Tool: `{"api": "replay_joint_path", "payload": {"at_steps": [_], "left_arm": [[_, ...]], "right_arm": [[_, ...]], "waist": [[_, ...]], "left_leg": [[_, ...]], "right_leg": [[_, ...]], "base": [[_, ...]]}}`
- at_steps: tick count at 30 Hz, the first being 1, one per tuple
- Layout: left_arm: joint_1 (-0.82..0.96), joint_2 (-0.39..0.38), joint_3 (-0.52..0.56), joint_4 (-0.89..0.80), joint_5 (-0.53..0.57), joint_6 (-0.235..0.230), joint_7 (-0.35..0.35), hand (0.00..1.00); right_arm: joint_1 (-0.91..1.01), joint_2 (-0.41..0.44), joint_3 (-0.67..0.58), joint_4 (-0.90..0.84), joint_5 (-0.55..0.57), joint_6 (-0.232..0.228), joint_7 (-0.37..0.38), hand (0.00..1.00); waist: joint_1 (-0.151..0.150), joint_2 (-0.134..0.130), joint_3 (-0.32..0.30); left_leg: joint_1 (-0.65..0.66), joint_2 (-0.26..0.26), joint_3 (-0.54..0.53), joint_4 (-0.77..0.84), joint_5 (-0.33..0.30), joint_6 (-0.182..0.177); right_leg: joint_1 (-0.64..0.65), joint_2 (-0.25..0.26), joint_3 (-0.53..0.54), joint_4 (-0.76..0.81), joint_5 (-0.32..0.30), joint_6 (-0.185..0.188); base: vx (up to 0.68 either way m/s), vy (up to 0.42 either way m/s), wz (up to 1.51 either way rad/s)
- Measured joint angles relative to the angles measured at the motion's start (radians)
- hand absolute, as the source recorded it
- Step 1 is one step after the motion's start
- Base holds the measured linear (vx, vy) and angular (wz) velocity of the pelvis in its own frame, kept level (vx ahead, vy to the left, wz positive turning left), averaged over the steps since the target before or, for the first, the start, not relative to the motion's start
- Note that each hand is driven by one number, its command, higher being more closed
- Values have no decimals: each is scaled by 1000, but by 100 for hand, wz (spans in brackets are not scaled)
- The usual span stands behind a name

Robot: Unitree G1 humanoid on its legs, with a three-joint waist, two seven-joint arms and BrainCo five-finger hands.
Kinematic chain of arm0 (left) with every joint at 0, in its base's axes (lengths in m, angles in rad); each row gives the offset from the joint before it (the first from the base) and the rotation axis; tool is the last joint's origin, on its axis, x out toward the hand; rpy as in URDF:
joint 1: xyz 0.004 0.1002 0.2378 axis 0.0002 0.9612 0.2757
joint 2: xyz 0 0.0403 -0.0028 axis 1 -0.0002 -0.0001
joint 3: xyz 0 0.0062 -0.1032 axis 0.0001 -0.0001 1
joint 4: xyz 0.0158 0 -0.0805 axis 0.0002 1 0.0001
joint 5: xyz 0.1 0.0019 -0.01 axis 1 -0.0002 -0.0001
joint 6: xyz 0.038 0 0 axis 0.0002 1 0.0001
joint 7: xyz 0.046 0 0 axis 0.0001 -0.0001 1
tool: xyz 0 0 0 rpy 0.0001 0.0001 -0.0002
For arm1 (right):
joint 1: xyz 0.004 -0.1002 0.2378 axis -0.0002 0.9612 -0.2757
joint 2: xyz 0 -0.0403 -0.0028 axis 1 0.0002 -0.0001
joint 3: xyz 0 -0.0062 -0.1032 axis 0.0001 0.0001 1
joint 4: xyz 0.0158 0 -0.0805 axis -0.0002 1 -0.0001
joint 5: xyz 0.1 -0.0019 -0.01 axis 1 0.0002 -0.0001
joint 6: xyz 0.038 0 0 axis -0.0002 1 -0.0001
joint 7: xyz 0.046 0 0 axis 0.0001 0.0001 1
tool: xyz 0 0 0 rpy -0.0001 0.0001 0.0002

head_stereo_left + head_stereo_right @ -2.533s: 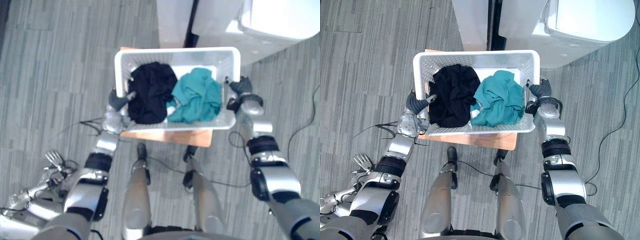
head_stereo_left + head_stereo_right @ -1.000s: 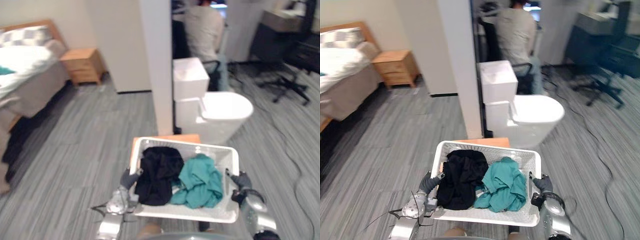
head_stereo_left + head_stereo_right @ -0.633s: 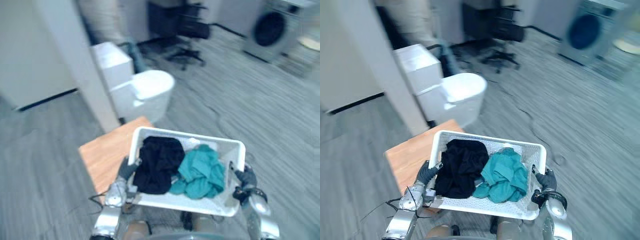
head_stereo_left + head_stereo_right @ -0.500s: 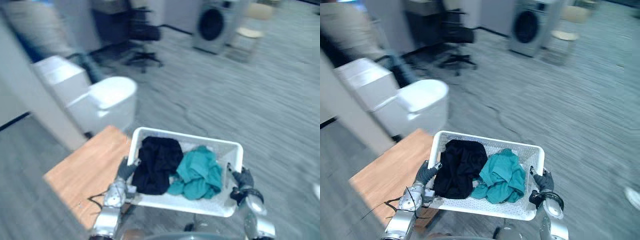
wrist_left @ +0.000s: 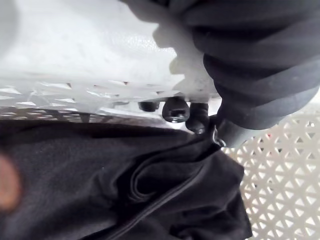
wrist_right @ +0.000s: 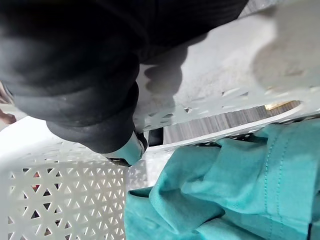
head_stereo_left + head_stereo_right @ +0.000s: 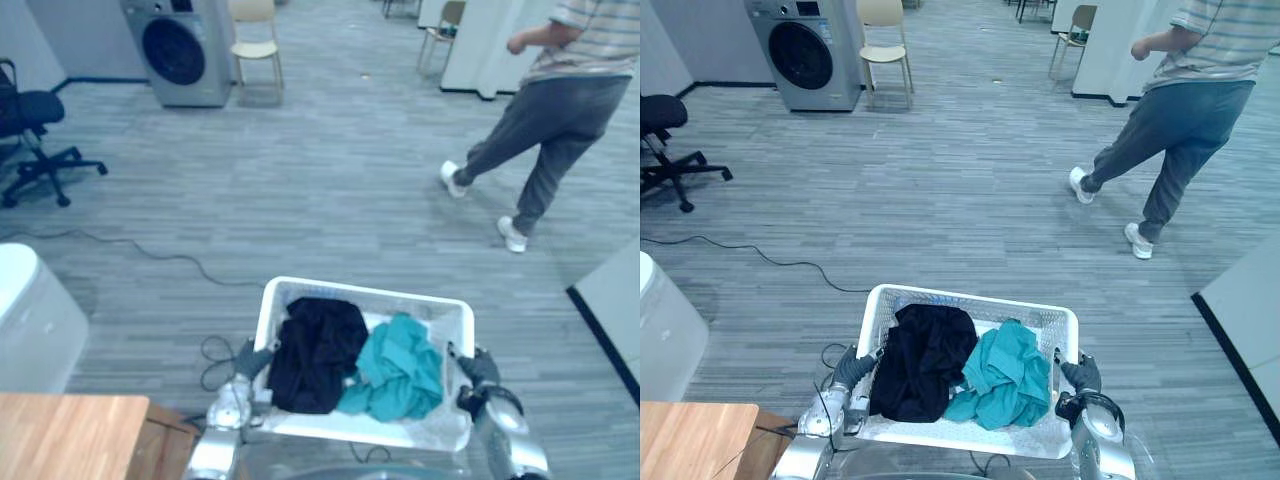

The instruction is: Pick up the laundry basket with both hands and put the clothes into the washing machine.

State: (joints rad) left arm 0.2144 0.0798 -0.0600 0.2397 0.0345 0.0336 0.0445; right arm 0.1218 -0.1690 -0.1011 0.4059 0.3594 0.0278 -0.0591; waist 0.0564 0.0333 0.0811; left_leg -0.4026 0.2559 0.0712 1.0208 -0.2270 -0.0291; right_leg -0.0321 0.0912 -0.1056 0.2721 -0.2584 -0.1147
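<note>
I hold a white perforated laundry basket [image 7: 365, 290] in front of me, above the floor. A black garment [image 7: 315, 350] lies in its left half and a teal garment [image 7: 400, 365] in its right half. My left hand [image 7: 250, 358] grips the basket's left rim, its dark fingertips [image 5: 176, 109] curled over the edge above the black garment [image 5: 100, 185]. My right hand [image 7: 478, 368] is curled round the right rim [image 6: 220, 65], beside the teal garment [image 6: 225, 190]. A grey front-loading washing machine [image 7: 178, 50] stands far off at the back left.
A person [image 7: 550, 110] walks across the floor at the back right. A black office chair [image 7: 30, 130] stands far left, and a pale chair [image 7: 255, 35] next to the washing machine. The wooden table [image 7: 70, 435] is at the lower left, beside a white fixture [image 7: 30, 320]. A cable [image 7: 130, 250] lies on the floor.
The camera has swung from the white pillar and fixture to the open floor with the washing machine. The basket has left the wooden table, still held by both hands.
</note>
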Motion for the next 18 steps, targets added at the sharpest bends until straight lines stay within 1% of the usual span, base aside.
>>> {"api": "replay_joint_path", "payload": {"at_steps": [1, 2, 3, 4, 5, 6, 7, 8, 9, 10, 11, 12, 13, 14, 15, 16, 17, 18], "left_arm": [[17, 7, 6, -8, -17, -2, 1, 100], [25, 11, 29, -8, -22, -1, 2, 100], [28, 10, 36, -8, -22, -1, 1, 100], [43, 5, 37, -9, -22, -1, 4, 100], [44, 3, 40, -13, -22, 0, 9, 100], [37, 3, 40, -18, -22, -1, 13, 100], [17, -6, 40, -27, -22, -1, 18, 100], [7, -26, 39, -27, -21, 1, 22, 100], [10, -32, 40, -26, -21, 0, 24, 100], [3, -26, 42, -20, -21, 0, 24, 100], [1, -15, 42, -11, -21, 3, 24, 100], [13, -10, 30, -16, -21, 4, 26, 100], [22, -7, 30, -23, -21, 4, 27, 100], [29, 3, 23, -36, -21, 4, 26, 100], [34, 12, 13, -62, -21, 4, 23, 100], [33, 25, 12, -94, -21, 0, 23, 100], [27, 31, 13, -108, -21, -1, 23, 100], [16, 37, 13, -121, -21, -1, 22, 100]], "right_arm": [[-7, 0, 25, 2, 0, 1, 6, 100], [-11, 11, 42, -2, 0, 2, 6, 100], [-8, 17, 43, -3, 0, 2, 6, 100], [-1, 20, 42, -2, -8, 3, 5, 100], [-4, 25, 40, -1, -11, 2, 5, 100], [-10, 25, 36, -1, -12, -3, 5, 100], [-35, 20, 15, 2, -17, -5, 4, 100], [-49, 15, -4, 12, -19, -7, 5, 100], [-44, 14, -4, 13, -21, -7, 7, 100], [-46, 17, -7, 18, -21, -9, 13, 100], [-43, 22, -15, 33, -18, -11, 20, 100], [-31, 37, -19, 41, -19, -10, 21, 100], [-23, 41, -18, 36, -19, -15, 25, 100], [-11, 42, -21, 33, -19, -24, 33, 100], [11, 53, -24, -2, -17, -25, 38, 100], [27, 69, -33, -49, -17, -34, 40, 100], [31, 81, -41, -70, -17, -37, 40, 100], [37, 94, -50, -91, -17, -42, 41, 100]], "waist": [[25, 0, 0], [35, 1, 0], [39, 1, 1], [40, -11, 2], [53, -42, -3], [53, -53, -2], [35, -63, 0], [39, -78, 0], [38, -82, -3], [32, -97, 2], [28, -109, 1], [18, -103, 6], [11, -90, 13], [5, -67, 22], [1, -34, 15], [-20, -18, 19], [-30, -19, 22], [-42, -20, 24]], "left_leg": [[-34, -37, 34, -157, -4, 8], [-67, -46, 63, -319, 0, 13], [-79, -43, 84, -394, 3, 9], [-72, -69, 109, -520, 28, -5], [-52, -121, 95, -559, 120, 9], [-64, -137, 94, -532, 122, 14], [-105, -164, 106, -445, 101, 46], [-77, -198, 130, -468, 53, 122], [-31, -213, 139, -501, 23, 139], [-4, -238, 147, -506, 17, 150], [71, -277, 154, -529, -6, 184], [183, -313, 147, -582, -30, 196], [250, -326, 138, -618, -37, 201], [341, -335, 119, -670, -40, 199], [435, -334, 112, -749, -40, 195], [502, -339, 98, -804, -42, 189], [529, -344, 89, -822, -45, 184], [565, -349, 77, -844, -52, 172]], "right_leg": [[31, -2, -5, -54, 9, 18], [56, -3, -16, -101, 25, 45], [72, -4, -23, -119, 27, 50], [95, -7, -40, -138, 28, 49], [99, -42, -21, -144, 7, 72], [99, -57, -18, -151, -1, 81], [100, -78, -9, -153, -9, 90], [77, -124, -3, -62, -47, 144], [47, -146, 4, 35, -77, 189], [12, -177, 16, 175, -86, 211], [-56, -227, 25, 478, 14, 244], [-95, -261, 21, 743, 117, 213], [-105, -267, 18, 850, 130, 200], [-128, -260, 14, 953, 118, 191], [-198, -238, -5, 1015, 89, 162], [-277, -221, -54, 1006, 52, 147], [-317, -217, -79, 980, 31, 133], [-377, -207, -113, 914, 3, 112]], "base": [[286, 26, -58], [452, 34, -49], [414, 48, -17], [554, 115, -20], [493, 136, -14], [534, 170, -2], [556, 206, 12], [679, 289, 5], [462, 226, -3], [653, 279, 7], [711, 282, 10], [839, 337, 4], [629, 258, 1], [524, 226, -1], [590, 249, 6], [478, 196, 12], [398, 140, 28], [539, 124, 37]]}}
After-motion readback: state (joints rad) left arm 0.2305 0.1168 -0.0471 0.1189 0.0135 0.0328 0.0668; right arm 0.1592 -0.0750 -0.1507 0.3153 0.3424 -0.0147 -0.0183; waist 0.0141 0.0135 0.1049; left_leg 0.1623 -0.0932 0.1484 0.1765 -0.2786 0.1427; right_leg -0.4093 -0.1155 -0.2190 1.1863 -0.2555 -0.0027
